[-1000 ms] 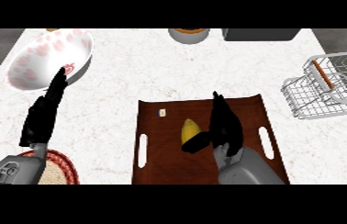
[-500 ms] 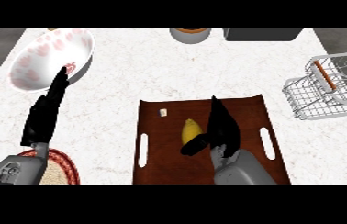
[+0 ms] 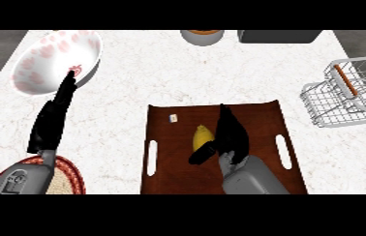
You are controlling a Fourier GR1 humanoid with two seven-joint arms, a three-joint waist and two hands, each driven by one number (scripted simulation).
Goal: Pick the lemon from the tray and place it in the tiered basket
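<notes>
A yellow lemon (image 3: 202, 137) lies on the brown tray (image 3: 172, 162) near its middle. My right hand (image 3: 230, 133) stands just right of the lemon, fingers straight and pointing away, thumb reaching under the lemon's near end; it touches or nearly touches the fruit without closing round it. The white wire tiered basket (image 3: 334, 94) sits at the right edge of the counter. My left hand (image 3: 53, 116) rests open at the left, its fingertips by a bowl.
A white bowl with pink spots (image 3: 52, 61) stands at the far left. A red-rimmed plate (image 3: 69, 178) shows at the lower left. At the back are a round pot (image 3: 202, 36) and a dark box (image 3: 279, 36). A small white tag (image 3: 173, 117) lies on the tray.
My right hand has slid slightly left, closing in on the lemon's side. The lemon and my left hand have not moved.
</notes>
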